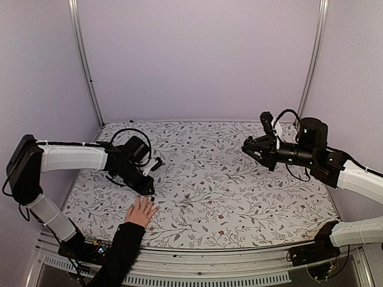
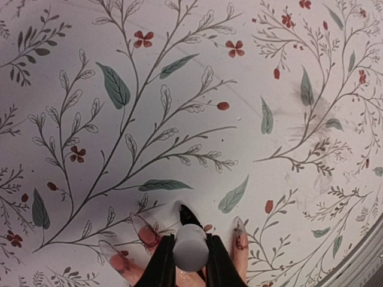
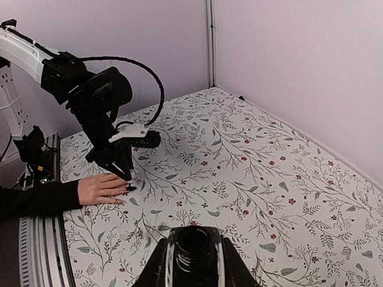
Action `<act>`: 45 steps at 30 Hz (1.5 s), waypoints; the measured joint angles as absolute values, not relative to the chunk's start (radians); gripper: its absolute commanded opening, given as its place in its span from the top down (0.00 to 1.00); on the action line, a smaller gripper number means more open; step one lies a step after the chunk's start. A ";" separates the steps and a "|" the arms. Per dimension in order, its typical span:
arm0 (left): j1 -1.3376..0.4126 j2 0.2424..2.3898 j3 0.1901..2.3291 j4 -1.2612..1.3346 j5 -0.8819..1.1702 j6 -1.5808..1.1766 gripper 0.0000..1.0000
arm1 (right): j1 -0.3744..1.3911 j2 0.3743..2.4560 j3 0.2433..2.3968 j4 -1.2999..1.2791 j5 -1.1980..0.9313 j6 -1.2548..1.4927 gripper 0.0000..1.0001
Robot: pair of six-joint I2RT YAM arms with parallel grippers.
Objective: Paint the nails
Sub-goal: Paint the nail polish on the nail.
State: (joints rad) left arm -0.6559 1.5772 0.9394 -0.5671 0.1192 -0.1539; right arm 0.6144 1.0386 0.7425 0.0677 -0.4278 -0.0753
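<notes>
Nails [image 2: 139, 222] of one human hand [image 1: 142, 210] are being painted at the near left of the surface [image 1: 239, 197], the fingers lying flat and spread. Dark polish is showing on only one fingertip. How many are left bare cannot be told, so the work is being judged as partway done. One white cap [image 2: 191, 245] is being clamped by the left hand [image 2: 190, 263], its one brush [image 2: 189, 214] touching a middle fingertip. One bottle [image 3: 192, 245], uncapped, is being gripped by the right hand [image 1: 250, 147], well apart.
</notes>
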 measured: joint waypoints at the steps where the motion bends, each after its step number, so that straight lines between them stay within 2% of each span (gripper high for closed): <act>1: -0.656 1.579 0.939 -0.567 0.119 -0.153 1.00 | 0.614 1.039 0.743 0.068 -0.428 -0.075 1.00; 45: -0.643 1.600 0.993 -0.591 0.093 -0.130 1.00 | 0.614 1.039 0.743 0.068 -0.424 -0.075 1.00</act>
State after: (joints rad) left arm -0.6426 1.6001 0.9932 -0.5911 0.0925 -0.1303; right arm 0.6144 1.0386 0.7425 0.0677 -0.4240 -0.0753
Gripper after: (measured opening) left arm 0.152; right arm 0.223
